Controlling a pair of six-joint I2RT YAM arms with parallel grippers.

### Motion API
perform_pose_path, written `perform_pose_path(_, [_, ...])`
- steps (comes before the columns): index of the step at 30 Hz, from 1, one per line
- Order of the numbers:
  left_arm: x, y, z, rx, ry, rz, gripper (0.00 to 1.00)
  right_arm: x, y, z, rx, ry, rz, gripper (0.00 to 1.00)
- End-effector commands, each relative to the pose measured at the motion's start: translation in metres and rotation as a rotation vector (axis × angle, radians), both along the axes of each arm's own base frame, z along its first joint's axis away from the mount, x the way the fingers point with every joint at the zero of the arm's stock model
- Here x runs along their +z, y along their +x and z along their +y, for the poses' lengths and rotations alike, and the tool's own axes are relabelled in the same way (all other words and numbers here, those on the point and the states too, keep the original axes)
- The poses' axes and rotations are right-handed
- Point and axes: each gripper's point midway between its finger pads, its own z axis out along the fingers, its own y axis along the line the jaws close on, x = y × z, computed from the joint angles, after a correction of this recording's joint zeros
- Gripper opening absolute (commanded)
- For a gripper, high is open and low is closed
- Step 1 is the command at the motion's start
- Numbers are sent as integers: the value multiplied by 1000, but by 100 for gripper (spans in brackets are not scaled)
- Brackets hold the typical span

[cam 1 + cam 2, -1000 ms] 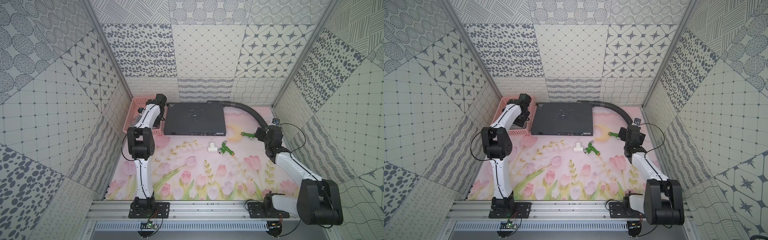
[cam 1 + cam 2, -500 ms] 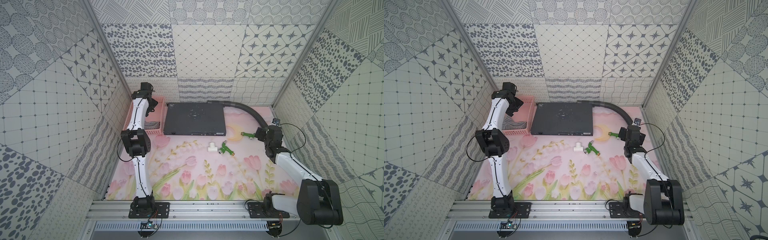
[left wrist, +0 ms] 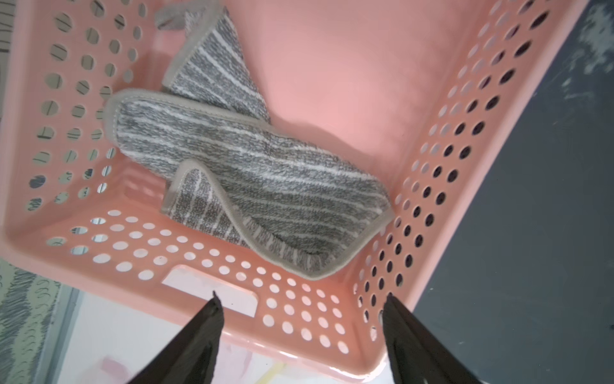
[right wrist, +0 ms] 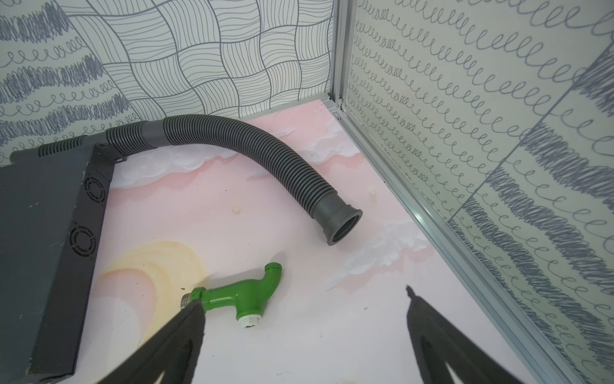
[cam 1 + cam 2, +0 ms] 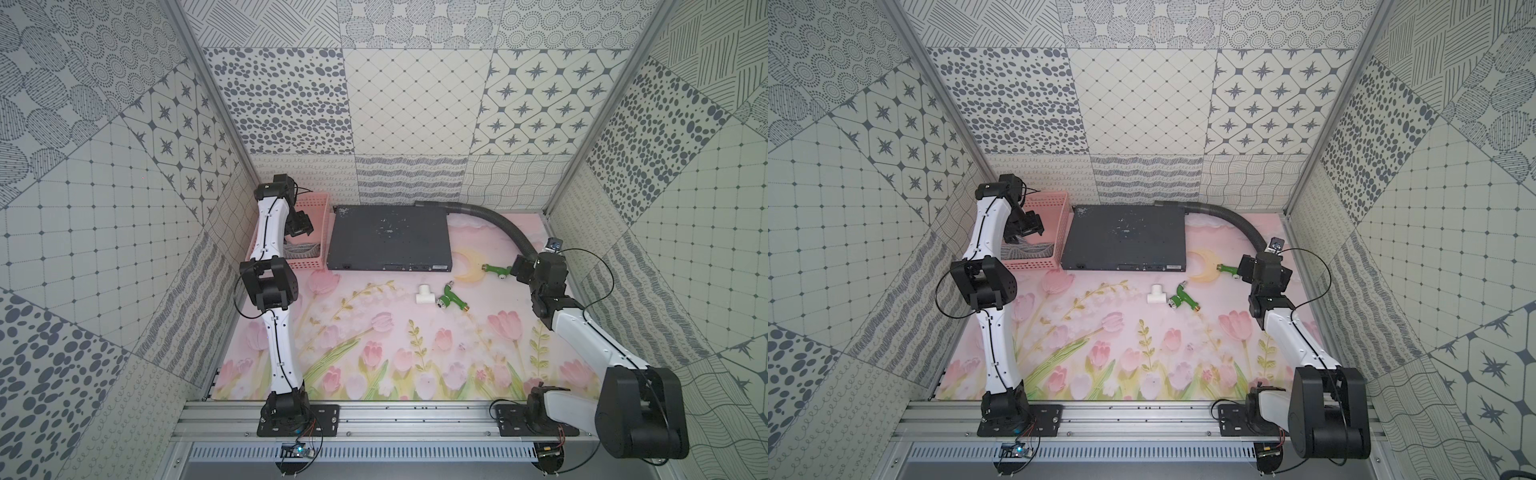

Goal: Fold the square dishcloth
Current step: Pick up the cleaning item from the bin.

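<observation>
One crumpled grey striped square dishcloth (image 3: 252, 173) lies in one pink perforated plastic basket (image 3: 299, 306), far left. The left gripper (image 3: 302, 296) hangs over it, jaws wide, empty. The right gripper (image 4: 302, 296), far right and low, gapes empty.

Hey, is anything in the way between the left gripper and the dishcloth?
Nothing visible. The open left gripper is above the uncovered pink basket; the square dishcloth lies crumpled inside with nothing on it.

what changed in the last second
The left pincer swung leftward over the basket, away from the dark box, and hangs open above the crumpled dishcloth, holding nothing. The right pincer and hose stayed put.
</observation>
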Motion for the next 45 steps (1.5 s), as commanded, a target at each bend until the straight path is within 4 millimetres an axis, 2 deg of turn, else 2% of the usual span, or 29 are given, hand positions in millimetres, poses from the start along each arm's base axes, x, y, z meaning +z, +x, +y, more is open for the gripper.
perform_pose_path(1, [-23,-35,8,-236,60,216,77,4,-1,1,-8,9,-29,97])
perform_pose_path(6, [-37,-26,5,-242,52,208,77,4,-1,1,-5,10,-29,97])
perform_pose_path(9, [-47,-24,0,-295,82,239,72,5,-1,1,-6,10,-29,97])
perform_pose_path(14, [-85,-37,-8,-429,175,419,76,6,-4,0,-9,8,-33,97])
perform_pose_path(21, [-91,-35,-14,-510,192,435,70,9,-5,2,-1,14,-49,97])
perform_pose_path(22, [-91,-34,-15,-518,188,433,63,9,-5,2,-1,14,-49,97])
perform_pose_path(25, [-92,-34,-15,-530,181,429,28,10,-5,1,-4,12,-51,97])
perform_pose_path(28, [-89,-32,-15,-528,183,419,0,10,-5,2,-2,13,-52,97])
perform_pose_path(33, [-65,-23,-6,-472,216,340,0,10,-5,2,2,14,-50,97])
perform_pose_path(36, [-36,-18,1,-439,258,273,0,11,-5,3,4,16,-53,97])
perform_pose_path(43, [42,-12,-11,-374,215,51,0,10,-4,4,10,21,-51,97])
perform_pose_path(45, [58,-13,-12,-360,214,12,0,10,-4,5,13,25,-52,97])
